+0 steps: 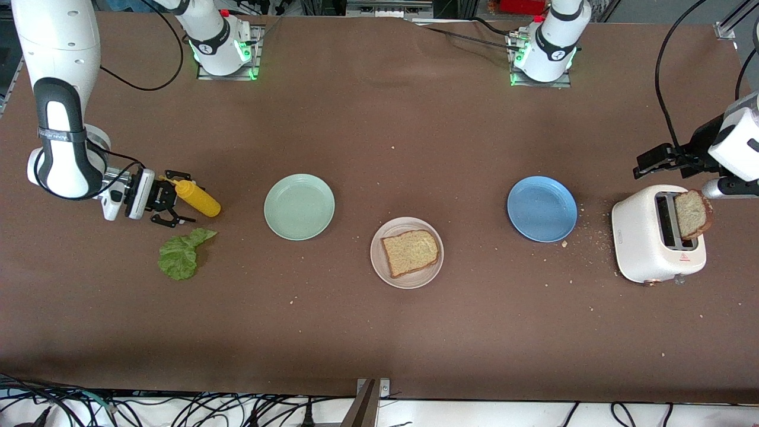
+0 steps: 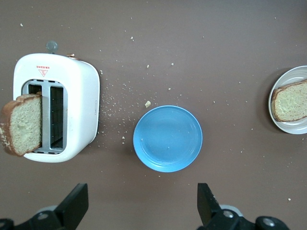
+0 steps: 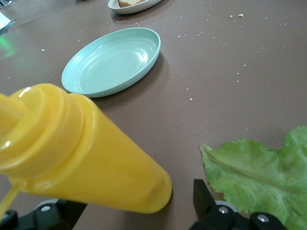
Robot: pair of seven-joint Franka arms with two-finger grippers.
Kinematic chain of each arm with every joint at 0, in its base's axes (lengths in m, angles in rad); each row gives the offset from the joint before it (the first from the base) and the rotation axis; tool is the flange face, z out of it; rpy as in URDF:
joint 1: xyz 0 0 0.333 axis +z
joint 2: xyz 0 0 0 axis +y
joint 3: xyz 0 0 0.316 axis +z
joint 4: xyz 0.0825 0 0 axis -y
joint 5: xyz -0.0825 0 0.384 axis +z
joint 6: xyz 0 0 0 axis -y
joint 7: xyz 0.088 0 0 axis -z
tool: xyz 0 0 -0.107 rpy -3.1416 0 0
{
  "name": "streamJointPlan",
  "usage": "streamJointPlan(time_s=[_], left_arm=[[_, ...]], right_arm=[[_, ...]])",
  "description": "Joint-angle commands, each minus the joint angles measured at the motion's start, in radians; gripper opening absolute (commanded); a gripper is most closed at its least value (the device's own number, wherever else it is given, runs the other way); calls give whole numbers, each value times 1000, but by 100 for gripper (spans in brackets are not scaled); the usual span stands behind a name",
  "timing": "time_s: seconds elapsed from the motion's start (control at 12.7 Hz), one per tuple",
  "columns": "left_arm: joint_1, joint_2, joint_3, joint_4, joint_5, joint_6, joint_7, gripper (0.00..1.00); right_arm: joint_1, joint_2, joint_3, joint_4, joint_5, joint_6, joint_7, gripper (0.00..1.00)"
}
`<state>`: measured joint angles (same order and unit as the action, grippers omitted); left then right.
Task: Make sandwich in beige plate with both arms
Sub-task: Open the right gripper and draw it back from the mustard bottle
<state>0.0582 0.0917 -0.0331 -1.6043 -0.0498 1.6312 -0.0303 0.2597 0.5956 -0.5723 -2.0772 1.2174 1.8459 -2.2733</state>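
Beside lettuce, right end effector spread around mustard bottle; left end effector spread, over table.

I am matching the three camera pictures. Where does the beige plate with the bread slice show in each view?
Front view: beige plate at table centre, nearer the camera than the other plates.
Left wrist view: cut off at the picture's edge, past the blue plate.
Right wrist view: only a sliver at the top edge.
Shared landmark: the bread slice on it.
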Motion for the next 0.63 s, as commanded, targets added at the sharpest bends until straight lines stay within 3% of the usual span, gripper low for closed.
streamJointPlan(time_s=[0.0, 0.55], left_arm=[[-5, 5, -4, 9, 25, 6, 16, 100], [-5, 5, -4, 9, 25, 6, 15, 100]], right_arm=[[-20, 9, -1, 5, -18, -11, -31, 98], [-7, 21, 6, 20, -7, -10, -15, 98]])
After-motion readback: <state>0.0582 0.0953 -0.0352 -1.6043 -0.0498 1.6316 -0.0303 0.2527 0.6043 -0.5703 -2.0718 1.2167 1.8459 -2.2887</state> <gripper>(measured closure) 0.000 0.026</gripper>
